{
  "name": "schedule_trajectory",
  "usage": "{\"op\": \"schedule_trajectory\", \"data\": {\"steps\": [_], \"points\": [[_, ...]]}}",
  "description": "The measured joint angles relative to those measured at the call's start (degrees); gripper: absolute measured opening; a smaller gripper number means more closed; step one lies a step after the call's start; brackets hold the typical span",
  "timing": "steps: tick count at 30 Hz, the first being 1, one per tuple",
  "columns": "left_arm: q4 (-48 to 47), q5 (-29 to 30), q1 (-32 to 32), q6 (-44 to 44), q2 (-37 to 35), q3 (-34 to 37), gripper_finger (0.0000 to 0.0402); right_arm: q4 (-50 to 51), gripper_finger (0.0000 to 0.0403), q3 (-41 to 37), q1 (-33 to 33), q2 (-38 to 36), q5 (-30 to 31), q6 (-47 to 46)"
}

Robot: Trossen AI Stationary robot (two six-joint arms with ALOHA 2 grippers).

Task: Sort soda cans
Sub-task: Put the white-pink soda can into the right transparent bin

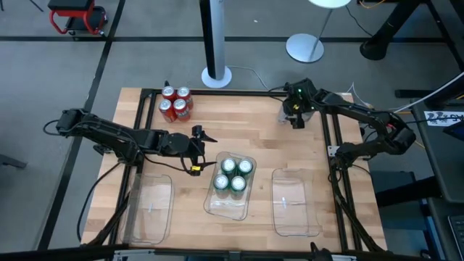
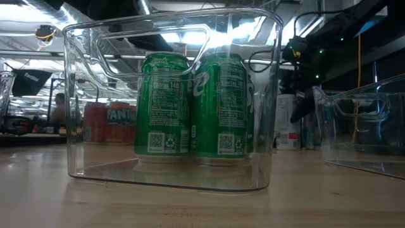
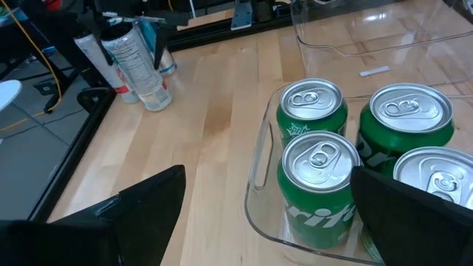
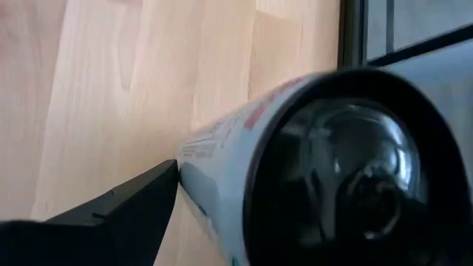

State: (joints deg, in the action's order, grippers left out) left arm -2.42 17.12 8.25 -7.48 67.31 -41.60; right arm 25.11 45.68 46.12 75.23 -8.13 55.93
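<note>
Soda cans: 4 green sorted, 4 red grouped, silver ones at right gripper

4 green cans (image 1: 233, 175) are seen upright inside the middle clear tray (image 1: 229, 206). 4 red cans (image 1: 175, 103) are clustered at the table's (image 1: 246, 130) far left edge. Left gripper (image 1: 200, 151) is held just left of the middle tray, fingers (image 3: 140, 207) spread apart, nothing between them. Right gripper (image 1: 296, 114) is lowered over silver-grey cans (image 3: 137, 63) near the far right edge; 1 silver can (image 4: 295, 162) lies against its finger, but the grip cannot be told. 2 outer trays are noted, left tray (image 1: 151, 209) and right tray (image 1: 296, 203).
</note>
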Motion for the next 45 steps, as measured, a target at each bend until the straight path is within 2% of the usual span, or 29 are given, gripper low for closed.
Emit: {"op": "schedule_trajectory", "data": {"steps": [4, 24, 28, 31, 35, 41, 45], "points": [[-0.02, 0.00, 0.00, -0.01, 0.00, 0.00, 0.0371, -2.07, 0.0376, -0.01, -0.03, 1.11, -2.33, 0.01], [-0.04, 0.00, 0.02, 0.02, 0.04, 0.00, 0.0371, -2.41, 0.0376, 0.06, -0.01, 1.95, -2.94, -0.17], [0.00, 0.00, 0.00, 0.02, 0.04, 0.00, 0.0371, -1.87, 0.0386, 0.08, 0.04, 1.95, -2.93, 0.04], [0.04, 0.00, 0.01, 0.02, 0.04, 0.00, 0.0371, -2.78, 0.0397, 0.08, 0.01, 1.95, -2.96, 0.30], [0.07, 0.00, 0.02, 0.02, 0.04, 0.00, 0.0371, -4.89, 0.0390, 0.08, 0.01, 1.95, -3.05, 0.42], [0.04, 0.00, 0.01, 0.02, 0.04, 0.00, 0.0371, -7.66, 0.0388, 0.08, -0.03, 1.95, -7.49, -0.16], [0.04, 0.00, 0.02, 0.02, 0.04, 0.00, 0.0371, -8.17, 0.0388, 0.08, -0.01, 1.91, -7.89, -0.26]]}}
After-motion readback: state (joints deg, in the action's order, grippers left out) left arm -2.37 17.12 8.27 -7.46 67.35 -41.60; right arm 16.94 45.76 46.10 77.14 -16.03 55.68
